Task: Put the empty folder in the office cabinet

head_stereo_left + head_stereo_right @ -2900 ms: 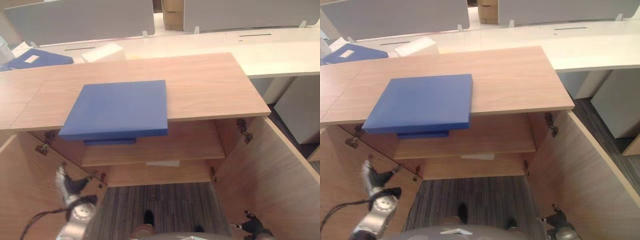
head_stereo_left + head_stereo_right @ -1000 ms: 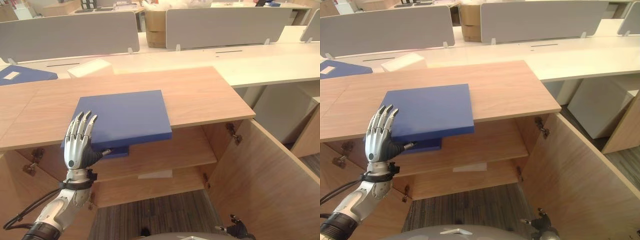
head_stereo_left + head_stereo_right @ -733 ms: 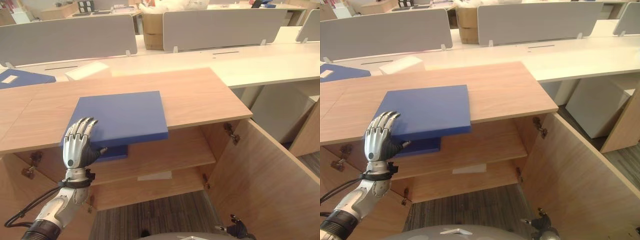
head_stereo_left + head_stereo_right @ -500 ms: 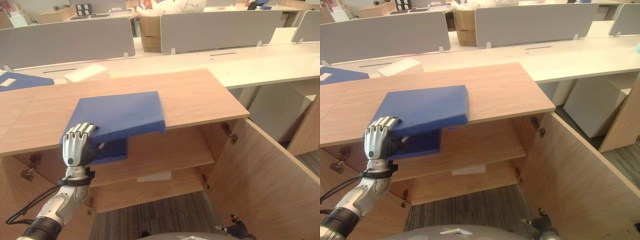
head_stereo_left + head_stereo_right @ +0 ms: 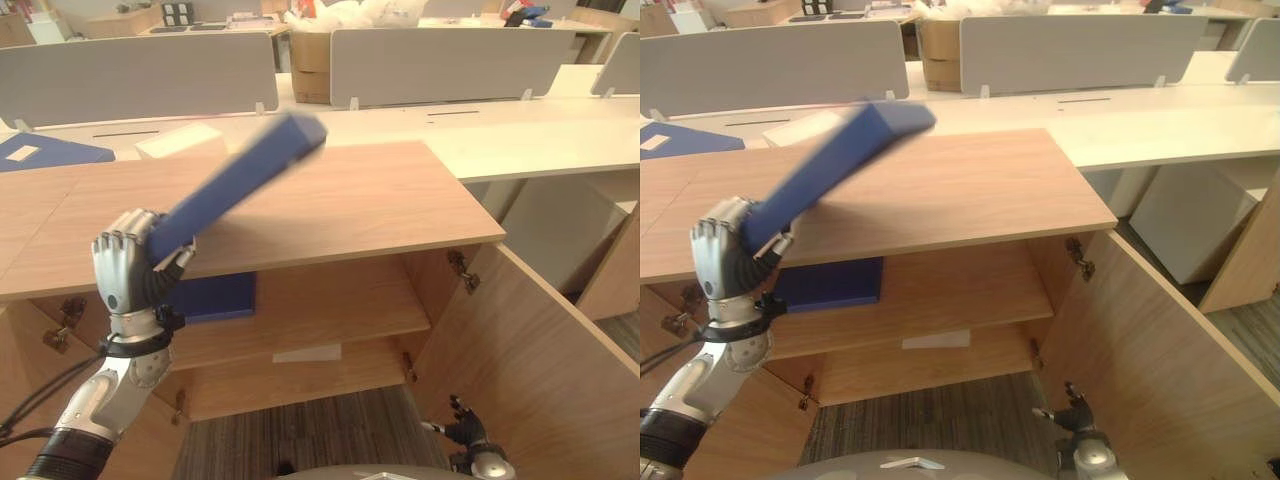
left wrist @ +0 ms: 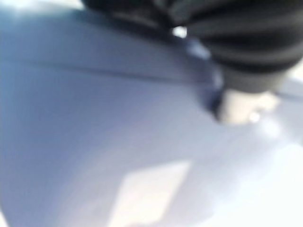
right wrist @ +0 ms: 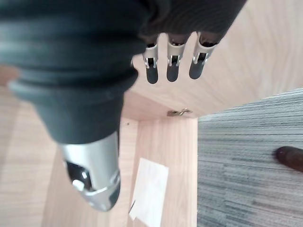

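Observation:
A blue folder [image 5: 240, 175] is raised at a steep slant over the wooden cabinet top [image 5: 380, 200], its far end high in the air. My left hand [image 5: 125, 265] is shut on its near lower edge, at the cabinet's front left. In the left wrist view the folder's blue face [image 6: 118, 142] lies right against the hand. Low down at the right, my right hand [image 5: 470, 445] hangs beside the open cabinet door [image 5: 530, 340], its fingers [image 7: 173, 66] relaxed and holding nothing.
A second blue folder [image 5: 215, 297] lies on the upper shelf inside the open cabinet. A white sheet [image 5: 308, 353] rests on the lower shelf. Behind the cabinet are white desks with a white box [image 5: 180, 140], another blue folder [image 5: 40, 152] and grey dividers.
My left hand rose to the folder's near edge, closed on it and lifted it off the cabinet top; it now tilts steeply upward. The right hand has come up slightly.

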You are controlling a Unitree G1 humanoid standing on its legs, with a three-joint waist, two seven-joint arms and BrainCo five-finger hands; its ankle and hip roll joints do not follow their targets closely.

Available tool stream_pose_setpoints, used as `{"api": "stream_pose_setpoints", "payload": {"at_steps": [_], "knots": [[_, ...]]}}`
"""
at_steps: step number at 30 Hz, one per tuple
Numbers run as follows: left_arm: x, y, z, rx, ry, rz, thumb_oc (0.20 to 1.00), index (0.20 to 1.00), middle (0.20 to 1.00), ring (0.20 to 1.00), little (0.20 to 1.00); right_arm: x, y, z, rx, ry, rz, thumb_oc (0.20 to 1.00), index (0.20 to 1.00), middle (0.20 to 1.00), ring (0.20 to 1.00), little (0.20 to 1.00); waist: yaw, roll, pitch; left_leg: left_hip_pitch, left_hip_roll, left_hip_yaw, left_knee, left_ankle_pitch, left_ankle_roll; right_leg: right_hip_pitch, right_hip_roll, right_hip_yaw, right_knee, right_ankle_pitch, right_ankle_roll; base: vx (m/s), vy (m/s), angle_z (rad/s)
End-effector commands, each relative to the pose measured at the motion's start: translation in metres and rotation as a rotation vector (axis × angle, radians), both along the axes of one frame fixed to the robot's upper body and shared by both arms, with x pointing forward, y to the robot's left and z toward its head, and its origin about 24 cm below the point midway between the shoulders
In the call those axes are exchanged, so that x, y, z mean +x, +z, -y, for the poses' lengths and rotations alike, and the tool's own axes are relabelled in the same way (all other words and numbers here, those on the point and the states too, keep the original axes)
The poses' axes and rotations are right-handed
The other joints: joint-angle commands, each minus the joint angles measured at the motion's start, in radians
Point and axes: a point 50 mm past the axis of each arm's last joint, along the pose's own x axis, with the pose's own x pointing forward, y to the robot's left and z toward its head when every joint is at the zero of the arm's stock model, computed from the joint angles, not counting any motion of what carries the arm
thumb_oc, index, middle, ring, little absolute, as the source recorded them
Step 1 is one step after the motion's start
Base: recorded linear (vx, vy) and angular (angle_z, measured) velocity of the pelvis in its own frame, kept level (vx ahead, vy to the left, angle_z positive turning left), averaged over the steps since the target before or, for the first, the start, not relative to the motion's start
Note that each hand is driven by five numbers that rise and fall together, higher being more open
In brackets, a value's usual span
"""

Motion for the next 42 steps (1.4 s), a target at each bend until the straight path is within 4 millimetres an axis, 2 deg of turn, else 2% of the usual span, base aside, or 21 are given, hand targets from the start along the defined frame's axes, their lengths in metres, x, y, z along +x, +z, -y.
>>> {"api": "stream_pose_setpoints", "payload": {"at_steps": [1,3,4,5,6,10,13,16,21,22,23,24,25,26,33,34,35,38,42], "knots": [[0.015,0.038,0.005,-0.133,-0.165,0.062,0.200,0.200,0.200,0.200,0.200,0.043,0.025,0.002,-0.010,0.100,0.175,1.000,1.000,1.000,1.000,1.000,0.009,0.020,0.059,0.087,-0.038,-0.035,0.001,-0.188,0.042,0.019,0.025,0.008,0.006,-0.046,0.002,0.00,-0.013,0.10],[0.014,0.042,0.016,-0.237,-0.303,0.005,0.200,0.200,0.200,0.200,0.200,0.049,0.034,-0.005,0.016,0.136,0.221,1.000,1.000,1.000,1.000,1.000,0.010,0.016,0.058,0.087,-0.038,-0.039,0.001,-0.186,0.043,0.020,0.025,0.003,0.006,-0.046,0.003,0.00,-0.008,0.04],[0.014,0.042,0.017,-0.245,-0.311,0.003,0.200,0.200,0.200,0.200,0.200,0.050,0.034,-0.006,0.016,0.142,0.225,1.000,1.000,1.000,1.000,1.000,0.010,0.015,0.058,0.087,-0.038,-0.039,0.001,-0.186,0.043,0.020,0.025,0.003,0.006,-0.046,0.003,-0.02,-0.005,0.05],[0.011,0.044,0.027,-0.332,-0.439,-0.050,0.200,0.200,0.200,0.200,0.200,0.056,0.043,-0.009,0.033,0.172,0.271,1.000,1.000,1.000,1.000,1.000,0.013,0.013,0.059,0.086,-0.038,-0.044,0.001,-0.184,0.043,0.020,0.026,-0.001,0.006,-0.045,0.003,-0.02,0.001,0.04],[0.010,0.044,0.029,-0.354,-0.469,-0.066,0.200,0.200,0.200,0.200,0.200,0.058,0.046,-0.010,0.040,0.178,0.283,1.000,1.000,1.000,1.000,1.000,0.014,0.012,0.060,0.085,-0.038,-0.047,0.001,-0.183,0.044,0.020,0.026,-0.001,0.006,-0.045,0.003,-0.03,0.008,0.04],[0.005,0.035,0.043,-0.527,-0.692,-0.205,0.200,0.200,0.200,0.200,0.200,0.067,0.062,-0.016,0.113,0.241,0.346,1.000,1.000,1.000,1.000,1.000,0.019,0.008,0.064,0.083,-0.039,-0.055,0.001,-0.178,0.044,0.020,0.027,-0.005,0.006,-0.042,0.003,-0.02,0.004,0.00],[0.001,0.022,0.048,-0.634,-0.839,-0.333,0.200,0.200,0.200,0.200,0.200,0.073,0.080,-0.019,0.211,0.365,0.379,1.000,1.000,1.000,1.000,1.000,0.023,0.005,0.065,0.082,-0.040,-0.058,0.001,-0.173,0.043,0.020,0.025,-0.013,0.006,-0.037,0.004,-0.04,0.015,0.01],[-0.002,0.014,0.043,-0.656,-0.884,-0.389,0.200,0.200,0.200,0.200,0.200,0.077,0.100,-0.016,0.273,0.474,0.424,1.000,1.000,1.000,1.000,1.000,0.027,-0.002,0.064,0.081,-0.041,-0.056,0.001,-0.168,0.041,0.019,0.022,-0.022,0.006,-0.034,0.006,-0.02,0.004,0.02],[-0.002,0.014,0.043,-0.657,-0.884,-0.390,0.200,0.200,0.200,0.200,0.200,0.077,0.100,-0.016,0.273,0.474,0.424,1.000,1.000,1.000,1.000,1.000,0.026,-0.002,0.064,0.081,-0.041,-0.056,0.001,-0.168,0.041,0.019,0.022,-0.023,0.006,-0.034,0.006,0.00,-0.001,0.04],[-0.006,0.012,0.039,-0.659,-0.906,-0.421,0.200,0.200,0.200,0.200,0.200,0.084,0.120,-0.010,0.319,0.532,0.473,1.000,1.000,1.000,1.000,1.000,0.032,-0.008,0.067,0.085,-0.040,-0.058,0.001,-0.166,0.040,0.023,0.021,-0.029,0.006,-0.035,0.007,-0.04,-0.011,0.07],[-0.009,0.012,0.034,-0.696,-0.978,-0.460,0.200,0.200,0.200,0.200,0.200,0.098,0.186,0.001,0.441,0.696,0.626,1.000,1.000,1.000,1.000,1.000,0.039,-0.024,0.064,0.078,-0.041,-0.064,0.001,-0.156,0.040,0.018,0.019,-0.038,0.006,-0.027,0.009,-0.04,-0.011,0.04],[-0.009,0.012,0.034,-0.696,-0.978,-0.460,0.200,0.200,0.200,0.200,0.200,0.098,0.186,0.001,0.441,0.696,0.626,1.000,1.000,1.000,1.000,1.000,0.039,-0.024,0.064,0.078,-0.041,-0.064,0.001,-0.156,0.040,0.018,0.019,-0.038,0.006,-0.027,0.009,-0.03,-0.009,0.11],[-0.009,0.014,0.033,-0.700,-0.993,-0.466,0.200,0.200,0.200,0.200,0.200,0.101,0.206,0.000,0.475,0.740,0.684,1.000,1.000,1.000,1.000,1.000,0.042,-0.028,0.062,0.078,-0.041,-0.066,0.001,-0.155,0.040,0.019,0.019,-0.040,0.006,-0.027,0.010,0.00,0.001,0.09],[-0.009,0.014,0.033,-0.697,-0.997,-0.468,0.200,0.200,0.200,0.200,0.200,0.102,0.210,0.000,0.487,0.746,0.695,1.000,1.000,1.000,1.000,1.000,0.043,-0.028,0.062,0.078,-0.041,-0.067,0.001,-0.155,0.040,0.020,0.018,-0.041,0.006,-0.027,0.010,0.00,0.004,0.07],[-0.004,0.020,0.035,-0.705,-1.045,-0.476,0.200,0.200,0.200,0.200,0.200,0.113,0.280,-0.002,0.596,0.752,1.002,1.000,1.000,1.000,1.000,1.000,0.053,-0.033,0.050,0.079,-0.043,-0.073,0.001,-0.154,0.042,0.022,0.017,-0.045,0.006,-0.025,0.011,0.01,0.010,0.05],[-0.004,0.020,0.035,-0.705,-1.045,-0.476,0.200,0.200,0.200,0.200,0.200,0.113,0.280,-0.002,0.596,0.752,1.002,1.000,1.000,1.000,1.000,1.000,0.053,-0.033,0.050,0.079,-0.043,-0.073,0.001,-0.154,0.042,0.022,0.017,-0.045,0.006,-0.025,0.011,0.02,0.020,0.04],[-0.003,0.021,0.037,-0.708,-1.058,-0.470,0.200,0.200,0.200,0.200,0.200,0.116,0.292,-0.002,0.603,0.735,1.067,1.000,1.000,1.000,1.000,1.000,0.056,-0.033,0.047,0.079,-0.044,-0.074,0.001,-0.155,0.044,0.023,0.017,-0.044,0.006,-0.026,0.011,0.00,0.000,0.00],[-0.002,0.025,0.042,-0.724,-1.117,-0.442,0.200,0.200,0.200,0.200,0.200,0.119,0.307,0.000,0.579,0.697,1.152,1.000,1.000,1.000,1.000,1.000,0.061,-0.034,0.045,0.080,-0.045,-0.075,0.001,-0.158,0.045,0.024,0.017,-0.045,0.006,-0.026,0.010,0.00,0.000,0.00],[0.000,0.030,0.048,-0.737,-1.147,-0.399,0.200,0.200,0.200,0.200,0.200,0.127,0.320,0.003,0.532,0.600,1.241,1.000,1.000,1.000,1.000,1.000,0.067,-0.035,0.039,0.083,-0.045,-0.078,0.001,-0.160,0.044,0.026,0.017,-0.045,0.006,-0.027,0.007,0.02,0.012,0.00]]}}
